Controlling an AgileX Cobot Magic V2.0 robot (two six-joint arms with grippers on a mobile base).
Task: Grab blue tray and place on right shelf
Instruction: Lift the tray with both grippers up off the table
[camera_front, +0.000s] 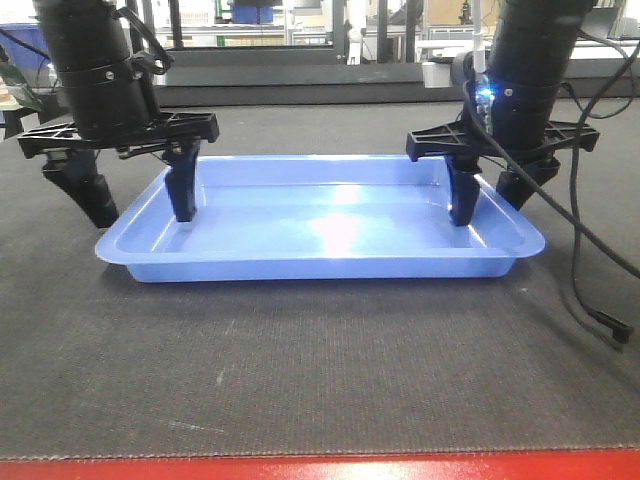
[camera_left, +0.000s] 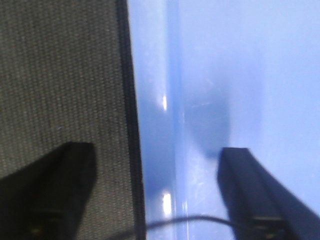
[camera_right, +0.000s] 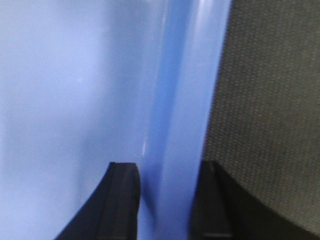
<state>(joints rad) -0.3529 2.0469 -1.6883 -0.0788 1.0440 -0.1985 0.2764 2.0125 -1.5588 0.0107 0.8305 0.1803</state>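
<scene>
The blue tray (camera_front: 320, 262) lies flat on the dark woven mat (camera_front: 300, 380) of the bench, long side across the view, roughly in the middle between the two arms. Nothing lies on its glossy floor, which shows a pale glare near the centre.

At its left end the left tool (camera_front: 138, 195) stands wide open astride the rim. One finger (camera_front: 182, 190) reaches down inside the tray close to the left wall. The other (camera_front: 92, 195) hangs outside over the mat. The left wrist view shows the rim running between the two fingers with clear space on both sides, so this tool has hold of nothing.

At the right end the right tool (camera_front: 492, 190) is drawn in much narrower. Its inner finger (camera_front: 463, 195) is down inside the tray, and its outer finger (camera_front: 520, 185) is beyond the rim. In the right wrist view the rim and sloped wall fill the gap between the two fingers, which sit tight against it from either side.

A small blue light (camera_front: 487, 92) glows on the right arm above the tool. A black cable (camera_front: 590, 270) trails from that arm down onto the mat at the right. A red edge (camera_front: 320, 468) runs along the near side of the bench.
</scene>
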